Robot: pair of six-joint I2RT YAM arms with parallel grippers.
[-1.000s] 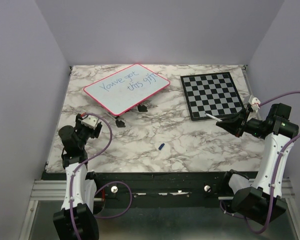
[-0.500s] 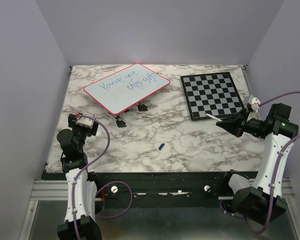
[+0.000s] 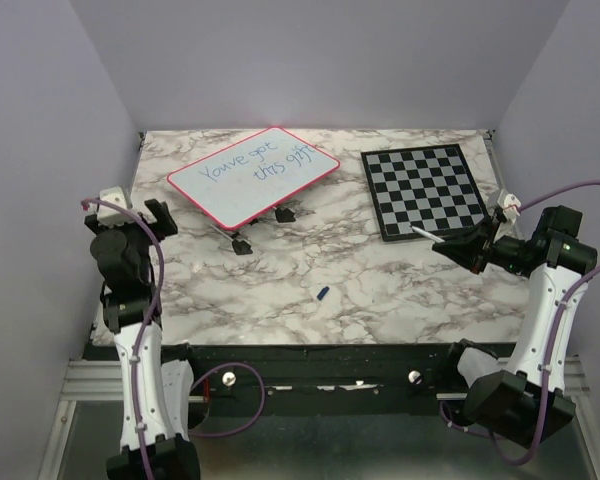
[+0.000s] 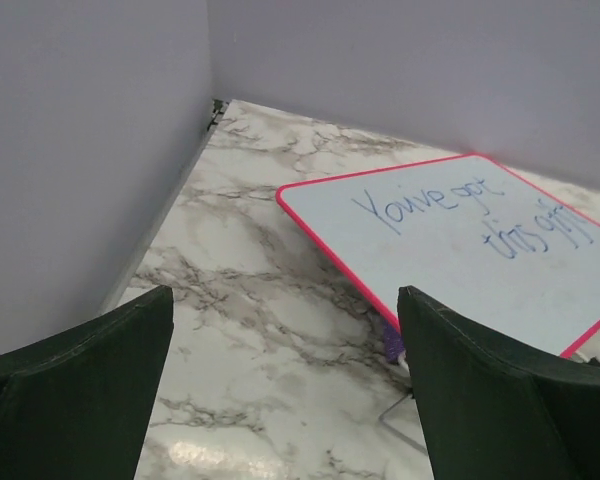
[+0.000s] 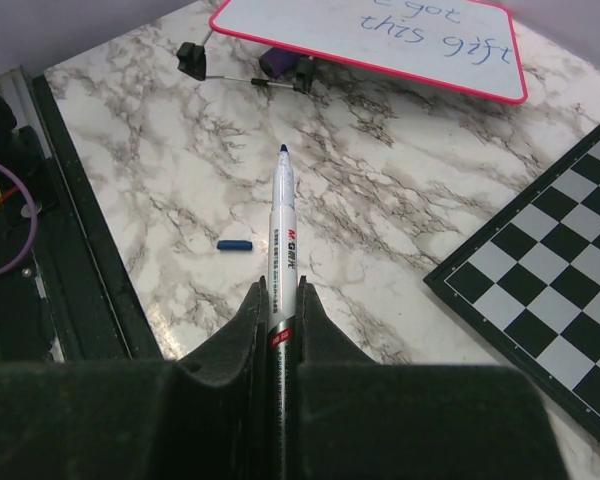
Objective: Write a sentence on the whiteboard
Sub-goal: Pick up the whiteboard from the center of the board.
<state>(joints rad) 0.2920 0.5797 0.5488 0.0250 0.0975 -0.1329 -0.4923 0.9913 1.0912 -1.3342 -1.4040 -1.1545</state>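
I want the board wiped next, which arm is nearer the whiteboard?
Left. The left arm sits just off the whiteboard's left corner; the right arm is beside the chessboard.

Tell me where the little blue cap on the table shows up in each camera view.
Top external: the blue cap lies on the marble table, low centre, between the arms.
Left wrist: not in it.
Right wrist: the blue cap is left of centre, beside the marker.
Shared landmark: the whiteboard with its blue sentence, in all three.
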